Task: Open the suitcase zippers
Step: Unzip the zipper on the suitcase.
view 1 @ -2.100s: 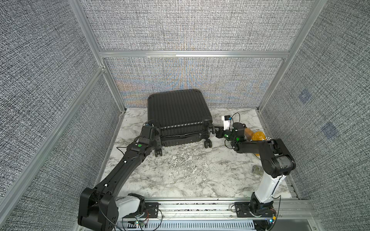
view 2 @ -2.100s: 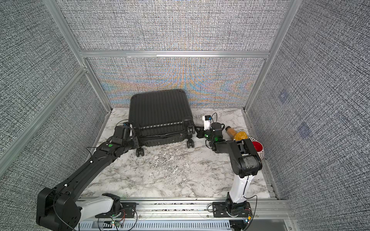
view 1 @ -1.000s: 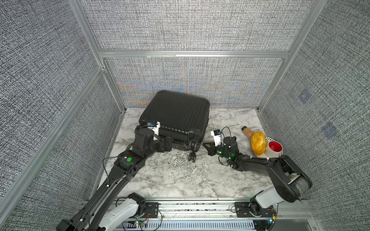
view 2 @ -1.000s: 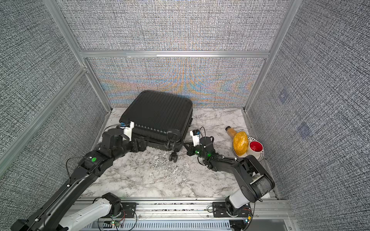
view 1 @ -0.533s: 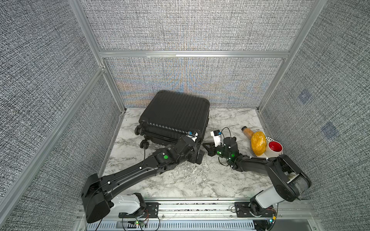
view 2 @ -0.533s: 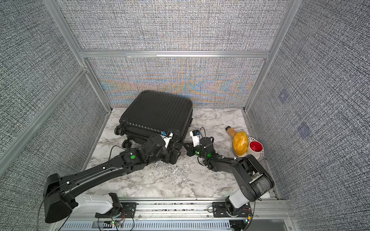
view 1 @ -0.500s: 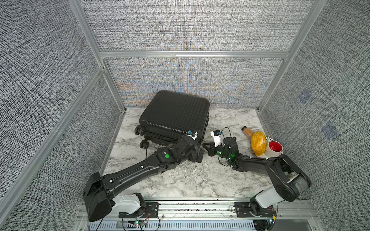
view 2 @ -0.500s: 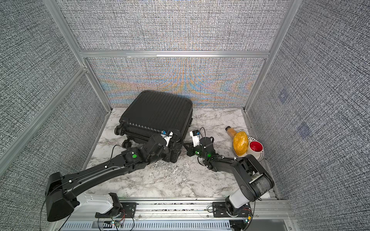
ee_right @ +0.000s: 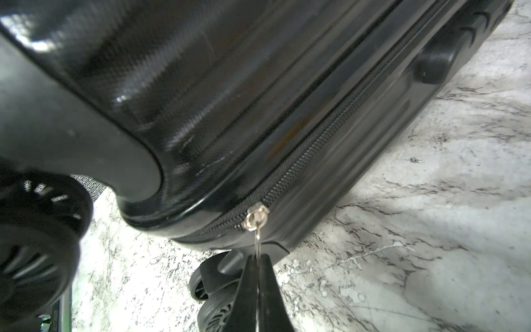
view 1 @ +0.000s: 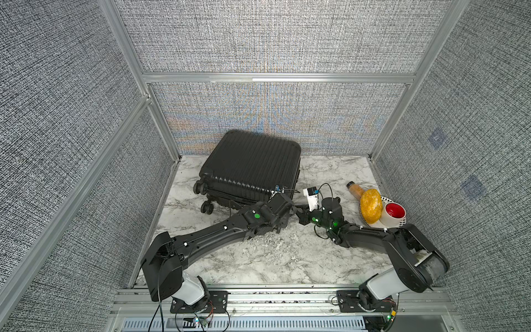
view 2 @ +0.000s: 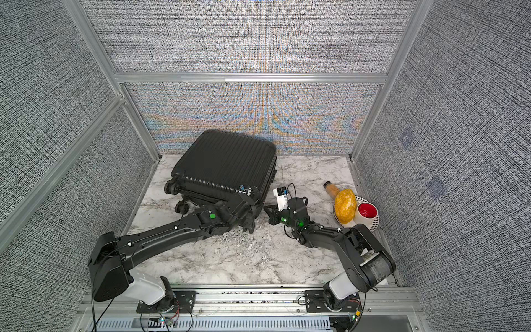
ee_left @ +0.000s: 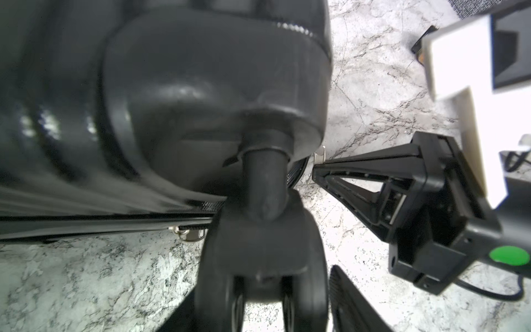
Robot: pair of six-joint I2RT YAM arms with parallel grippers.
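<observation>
Overhead, a marble table (view 1: 273, 258) sits inside grey fabric walls. A black ribbed suitcase (view 1: 253, 163) lies flat on it toward the back left, with its wheels facing the robot.

Both arms reach in to the case's near right corner. The left gripper (view 1: 283, 218) is at the corner wheel (ee_left: 258, 258). The left wrist view shows one finger (ee_left: 353, 304) just beside that wheel. It does not show whether the fingers press on the wheel or stand clear of it.

The right gripper (ee_right: 257, 261) comes in low from the right. Its fingertips are pinched together on the thin silver pull tab (ee_right: 257, 241) that hangs from the slider (ee_right: 256, 219).

The zipper track (ee_right: 316, 143) starts at that slider. It runs away from the fingertips along the case's right side toward the back wall, and its teeth look meshed there. A second slider (ee_left: 186, 231) sits on the wheel-end seam, round the corner. Whether the stretch between the two sliders is open cannot be made out.

The right arm holds the tab, so any pull probably needs to follow the seam's length rather than tug outward.
</observation>
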